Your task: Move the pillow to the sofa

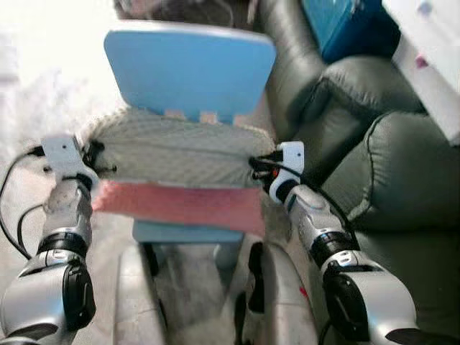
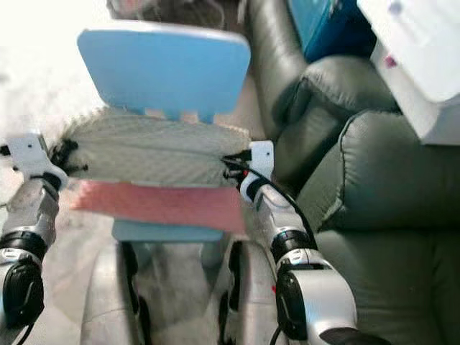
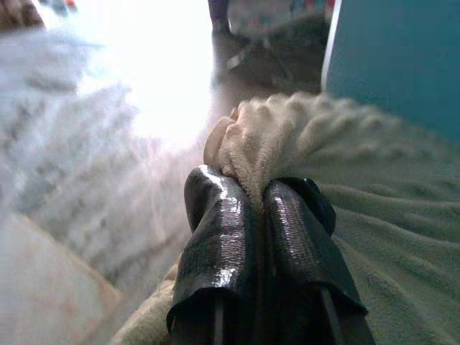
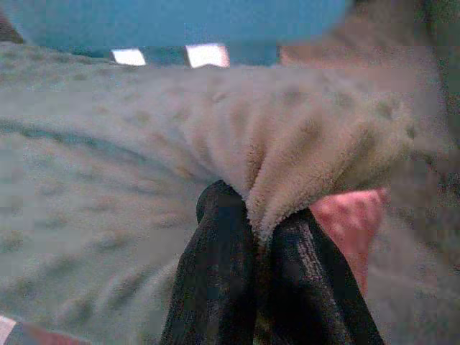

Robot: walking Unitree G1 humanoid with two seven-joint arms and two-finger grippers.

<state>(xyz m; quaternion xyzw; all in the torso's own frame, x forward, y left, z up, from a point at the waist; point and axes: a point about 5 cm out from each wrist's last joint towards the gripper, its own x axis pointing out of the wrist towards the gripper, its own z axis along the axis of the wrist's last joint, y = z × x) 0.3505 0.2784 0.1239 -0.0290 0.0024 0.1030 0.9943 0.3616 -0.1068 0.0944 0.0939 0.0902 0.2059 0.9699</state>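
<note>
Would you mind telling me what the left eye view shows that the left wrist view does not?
The left eye view alone takes in the right hand, the pink cushion, the blue chair's seat and the dark green sofa. The left wrist view alone shows the left hand up close, its fingers pinching a fold of fabric. Both show the pillow and the chair's backrest.

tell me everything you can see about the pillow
The pillow is soft and fleecy, pale grey-green, held up over the blue chair's seat. The left hand pinches one end and the right hand the other, bunching the fabric. The dark green sofa sits to its right.
</note>
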